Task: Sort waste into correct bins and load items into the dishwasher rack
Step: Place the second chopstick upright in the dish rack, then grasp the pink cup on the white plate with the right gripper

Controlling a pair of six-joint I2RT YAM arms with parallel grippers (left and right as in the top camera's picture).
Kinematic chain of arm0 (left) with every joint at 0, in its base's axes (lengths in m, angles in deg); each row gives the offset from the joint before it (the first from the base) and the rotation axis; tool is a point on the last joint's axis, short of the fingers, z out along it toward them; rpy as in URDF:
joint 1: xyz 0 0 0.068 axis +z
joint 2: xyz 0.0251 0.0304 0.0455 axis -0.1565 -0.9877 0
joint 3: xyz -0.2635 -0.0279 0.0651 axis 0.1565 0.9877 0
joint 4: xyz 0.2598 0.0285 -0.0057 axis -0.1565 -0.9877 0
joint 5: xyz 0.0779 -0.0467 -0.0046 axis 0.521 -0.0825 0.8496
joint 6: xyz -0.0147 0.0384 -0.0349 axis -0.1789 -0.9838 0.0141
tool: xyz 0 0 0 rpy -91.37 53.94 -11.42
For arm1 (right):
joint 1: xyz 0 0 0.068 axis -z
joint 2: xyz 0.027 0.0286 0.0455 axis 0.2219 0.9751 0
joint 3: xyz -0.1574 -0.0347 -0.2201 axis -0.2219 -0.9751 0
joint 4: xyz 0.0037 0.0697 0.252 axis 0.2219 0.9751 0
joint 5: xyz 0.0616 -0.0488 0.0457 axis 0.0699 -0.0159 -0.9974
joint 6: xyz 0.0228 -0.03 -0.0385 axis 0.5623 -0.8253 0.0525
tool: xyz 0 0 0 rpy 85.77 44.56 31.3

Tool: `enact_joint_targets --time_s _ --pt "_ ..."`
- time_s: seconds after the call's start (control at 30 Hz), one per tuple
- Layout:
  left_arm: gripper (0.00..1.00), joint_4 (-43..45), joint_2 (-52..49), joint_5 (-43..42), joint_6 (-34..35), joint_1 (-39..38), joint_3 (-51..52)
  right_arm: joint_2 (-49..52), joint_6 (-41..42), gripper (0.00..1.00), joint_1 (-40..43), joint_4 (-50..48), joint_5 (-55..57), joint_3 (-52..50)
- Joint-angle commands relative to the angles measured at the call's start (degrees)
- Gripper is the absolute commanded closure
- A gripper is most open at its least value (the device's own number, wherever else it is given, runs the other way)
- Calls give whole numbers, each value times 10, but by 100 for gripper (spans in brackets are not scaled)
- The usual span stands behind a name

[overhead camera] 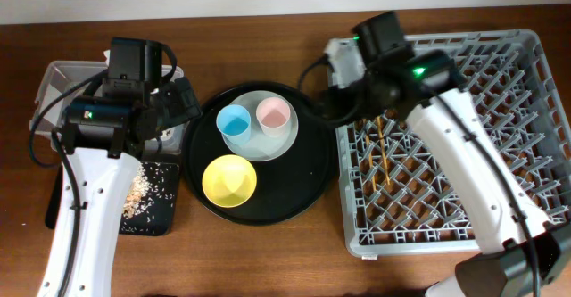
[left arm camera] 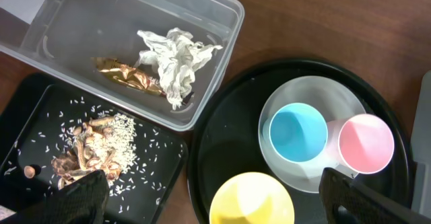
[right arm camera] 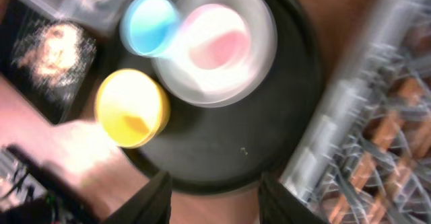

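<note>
The tissue (left arm camera: 175,59) and foil wrapper (left arm camera: 128,76) lie in the clear tub (left arm camera: 67,22). Food scraps (left arm camera: 91,153) lie in the shallow black tray (left arm camera: 161,170). The blue cup (overhead camera: 234,120) and pink cup (overhead camera: 273,113) stand on the plate (overhead camera: 285,143), with the yellow bowl (overhead camera: 229,179) next to it. The chopsticks (overhead camera: 382,141) lie in the dishwasher rack (overhead camera: 500,110). My left gripper (left arm camera: 215,210) is open and empty above the gap between the shallow tray and the bowl. My right gripper (right arm camera: 215,204) is open and empty over the round tray's right edge; its view is blurred.
The plate, cups and bowl sit on a large round black tray (overhead camera: 303,190) between the bins and the rack. The clear tub (overhead camera: 53,78) is at the far left, with the shallow black tray (overhead camera: 156,217) in front of it. Brown table surrounds them.
</note>
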Motion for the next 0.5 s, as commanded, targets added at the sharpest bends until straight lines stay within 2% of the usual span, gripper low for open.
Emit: enact_joint_targets --time_s 0.0,0.07,0.17,0.23,0.3,0.47 --pt "1 -1 -1 2 -5 1 -3 22 -97 57 -57 -92 -28 -24" --pt "1 -1 -1 2 -5 1 -3 52 -97 63 -75 -148 5 -32" --pt "1 -1 -1 2 -5 1 -3 117 -111 65 -82 -195 3 -32" --pt "1 -1 -1 2 -5 1 -3 168 -146 67 -87 -209 -2 -32" --pt "1 -1 -1 2 -5 1 -3 197 -146 67 -90 -216 -1 -32" --pt "1 -1 -1 2 -5 1 -3 226 -179 67 -111 -236 9 -32"
